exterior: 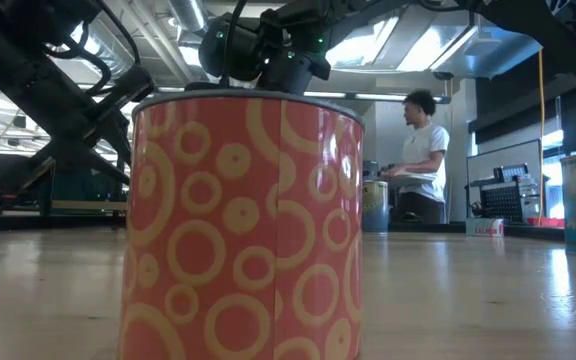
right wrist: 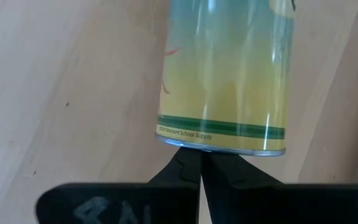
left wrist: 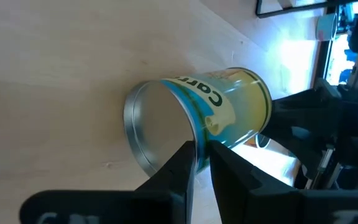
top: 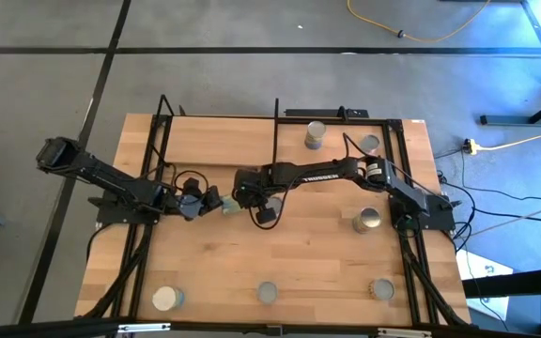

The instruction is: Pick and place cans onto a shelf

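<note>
A can with a blue and yellow label [left wrist: 229,99] lies tipped over above the table's middle [top: 225,203], its silver end [left wrist: 157,124] facing my left wrist. My left gripper [left wrist: 204,149] comes from the table's left and is closing on the rim of that end. My right gripper [right wrist: 199,152] reaches in from the right, shut, its tips at the can's other end. Whether the can rests on the table does not show. The shelf [top: 219,141], a wooden board framed in black rods, stands at the far left. My left gripper is about to pinch the rim of the can's silver end [left wrist: 199,138], one finger over the end face and the other over the label side. The fingers slant down from the table's left. The can lies tilted on its side. My right gripper touches the rim of the can's other end [right wrist: 222,148] with its shut fingertips [right wrist: 188,163], slanting steeply down from the right, along the can's length.
Other cans stand upright on the table: two at the far right [top: 316,134] [top: 370,144], one at the right [top: 368,220], three along the near edge [top: 167,299] [top: 267,293] [top: 380,289]. An orange-red can [exterior: 243,220] fills the low view. A person [exterior: 423,150] stands in the room beyond.
</note>
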You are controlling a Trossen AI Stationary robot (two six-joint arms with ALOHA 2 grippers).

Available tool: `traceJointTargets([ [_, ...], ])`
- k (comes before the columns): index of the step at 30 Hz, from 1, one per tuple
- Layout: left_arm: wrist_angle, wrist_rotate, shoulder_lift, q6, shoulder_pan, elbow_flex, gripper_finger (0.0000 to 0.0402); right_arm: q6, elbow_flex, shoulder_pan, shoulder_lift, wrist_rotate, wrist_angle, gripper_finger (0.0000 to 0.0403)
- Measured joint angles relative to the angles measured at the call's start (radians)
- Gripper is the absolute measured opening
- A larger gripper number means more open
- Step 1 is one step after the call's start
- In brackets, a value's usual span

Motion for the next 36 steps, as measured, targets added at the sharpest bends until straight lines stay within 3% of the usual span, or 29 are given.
traceJointTargets([
  [7,0.004,-0.002,0.023,0.010,0.000,0.000,0.0008,-0.001,0.000,0.000,0.001,0.000,-0.005,0.0010],
  [36,0.006,0.004,0.030,0.085,-0.033,0.000,0.0000,-0.004,0.001,0.003,0.001,0.021,-0.027,0.0010],
])
